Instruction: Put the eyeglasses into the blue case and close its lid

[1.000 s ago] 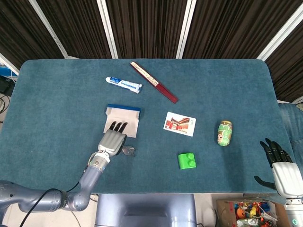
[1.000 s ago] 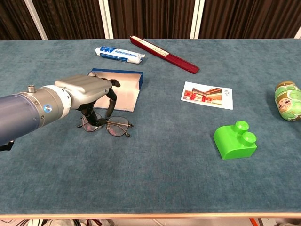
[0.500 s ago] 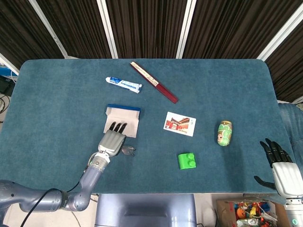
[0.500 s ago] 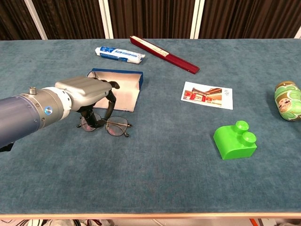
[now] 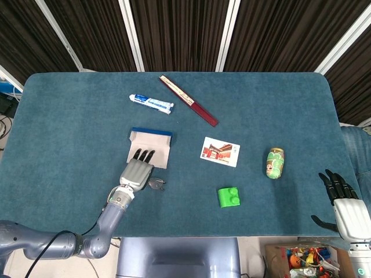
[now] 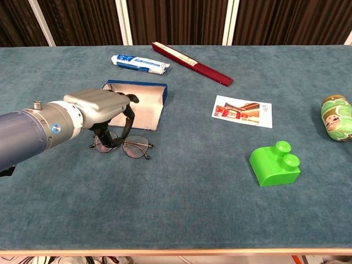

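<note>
- Eyeglasses (image 6: 125,146) have stayed in about the same place by the left hand's (image 6: 102,110) palm over the last second; in the head view about as much of the frame still pokes out past the hand's right edge.
- Left hand is curled over the near lens and looks clasped on the frame, though the fingertips are partly hidden; the glasses seem to sit on the surface (image 6: 181,214), not yet lifted.
- Judgement: the grip is being tightened, so the lift to the case comes next.
- Blue case (image 6: 144,104) lies open just beyond the fingertips, lid up.
- Glasses' long axis runs across the hand, lens to lens, with the free lens pointing out past its thumb side.
- Right hand (image 5: 346,208) rests far off, fingers spread, holding nothing.
</note>
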Motion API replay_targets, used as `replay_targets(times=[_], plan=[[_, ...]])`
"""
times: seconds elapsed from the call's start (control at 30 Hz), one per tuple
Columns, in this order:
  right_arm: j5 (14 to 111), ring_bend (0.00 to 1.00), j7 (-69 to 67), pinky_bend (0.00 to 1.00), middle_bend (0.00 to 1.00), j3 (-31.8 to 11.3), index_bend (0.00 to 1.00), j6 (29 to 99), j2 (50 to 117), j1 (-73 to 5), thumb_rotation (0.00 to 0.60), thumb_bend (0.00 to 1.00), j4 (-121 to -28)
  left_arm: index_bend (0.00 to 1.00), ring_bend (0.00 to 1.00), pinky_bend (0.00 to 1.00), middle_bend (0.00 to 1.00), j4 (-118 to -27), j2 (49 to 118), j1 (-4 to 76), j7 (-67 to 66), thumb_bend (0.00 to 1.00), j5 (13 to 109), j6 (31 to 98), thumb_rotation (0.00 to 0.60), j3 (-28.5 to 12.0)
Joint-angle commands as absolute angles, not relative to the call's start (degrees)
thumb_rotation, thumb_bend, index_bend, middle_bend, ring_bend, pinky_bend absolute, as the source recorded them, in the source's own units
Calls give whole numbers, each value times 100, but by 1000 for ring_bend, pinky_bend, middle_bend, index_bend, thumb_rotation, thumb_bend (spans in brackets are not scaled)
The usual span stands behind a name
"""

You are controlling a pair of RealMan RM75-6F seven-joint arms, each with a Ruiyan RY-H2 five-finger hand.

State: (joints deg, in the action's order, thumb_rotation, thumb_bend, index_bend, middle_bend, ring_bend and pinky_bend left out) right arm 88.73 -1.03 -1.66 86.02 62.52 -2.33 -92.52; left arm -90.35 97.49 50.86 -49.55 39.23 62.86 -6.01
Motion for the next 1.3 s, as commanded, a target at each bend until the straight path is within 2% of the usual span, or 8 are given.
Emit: replay_targets(times=[0.03,0.83,1.3], plan=[[8870,29,-98,177,0,-167,0,8600,6252,-233,600,103,-9254,550,0,0,37,-9034,9750,5086,-4963,380,3921,6290,600,-594],[8828,29,-136,177,0,-168,0,8563,6232,-234,600,105,-9289,566,0,0,45,-9169,9677,5115,-5049,426,3777,6423,600,-699],[8823,29,-144,177,0,-161,0,8547,6220,-233,600,106,-9302,567,0,0,53,-8841,9885,5598,-5576,443,2813,6557,600,-1390]])
